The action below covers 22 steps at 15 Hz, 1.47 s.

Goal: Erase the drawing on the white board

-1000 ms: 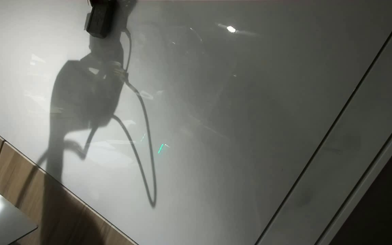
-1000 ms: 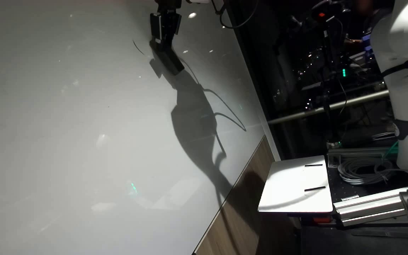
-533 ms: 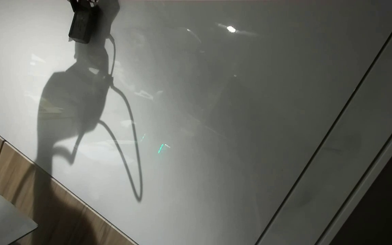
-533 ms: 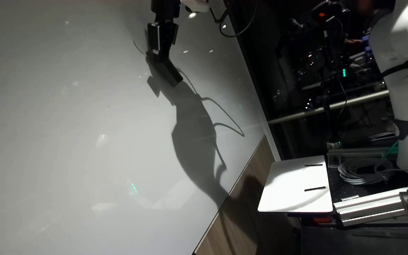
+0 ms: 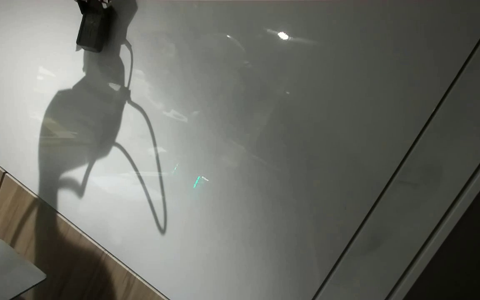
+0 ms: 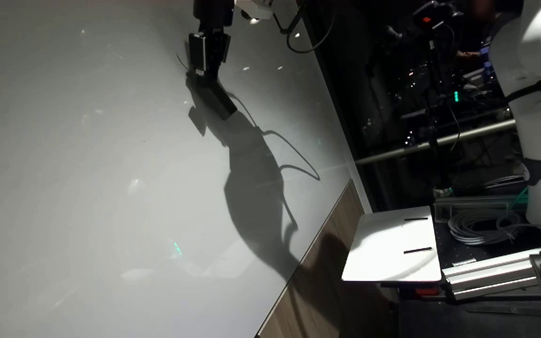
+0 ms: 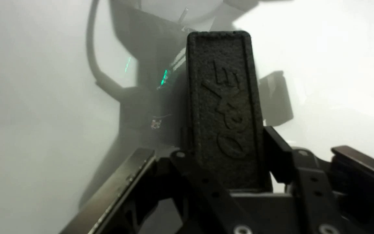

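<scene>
Across most of both exterior views: white board (image 5: 256,200), wooden strip (image 5: 19,212) along one edge. Hand (image 7: 230,151) closed to width of dark eraser (image 7: 222,97), gripping its sides; contact with board, cannot tell (underside hidden). Thin curved mark (image 6: 181,63) seems just beside eraser, probably drawing to erase. For clean wipe: set eraser flat, press evenly, overlap strokes past both ends; tilt would likely leave streaks.

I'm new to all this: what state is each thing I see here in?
White board: partly shadowed, a dark curved line showing on it.
Black eraser: gripped; can't tell whether it touches the board.
End effector: shut on the eraser.
Wooden strip: partly in shadow.
White panel: brightly lit.
Grey cable: coiled.
</scene>
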Tool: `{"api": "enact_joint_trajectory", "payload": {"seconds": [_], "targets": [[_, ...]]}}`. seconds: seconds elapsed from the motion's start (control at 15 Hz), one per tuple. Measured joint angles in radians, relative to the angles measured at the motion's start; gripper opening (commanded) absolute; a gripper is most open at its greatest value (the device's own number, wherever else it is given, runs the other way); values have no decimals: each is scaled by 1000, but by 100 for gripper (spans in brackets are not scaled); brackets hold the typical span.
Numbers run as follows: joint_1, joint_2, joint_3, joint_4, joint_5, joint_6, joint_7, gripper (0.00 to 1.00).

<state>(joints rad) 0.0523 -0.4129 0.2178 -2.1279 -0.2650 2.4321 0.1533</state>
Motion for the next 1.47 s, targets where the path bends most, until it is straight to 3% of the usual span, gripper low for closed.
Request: {"api": "enact_joint_trajectory", "payload": {"seconds": [0.33, 1.47], "targets": [[8, 0, 27, 26, -1, 1, 2, 30], [-15, 12, 17, 107, -22, -35, 3, 30]]}}
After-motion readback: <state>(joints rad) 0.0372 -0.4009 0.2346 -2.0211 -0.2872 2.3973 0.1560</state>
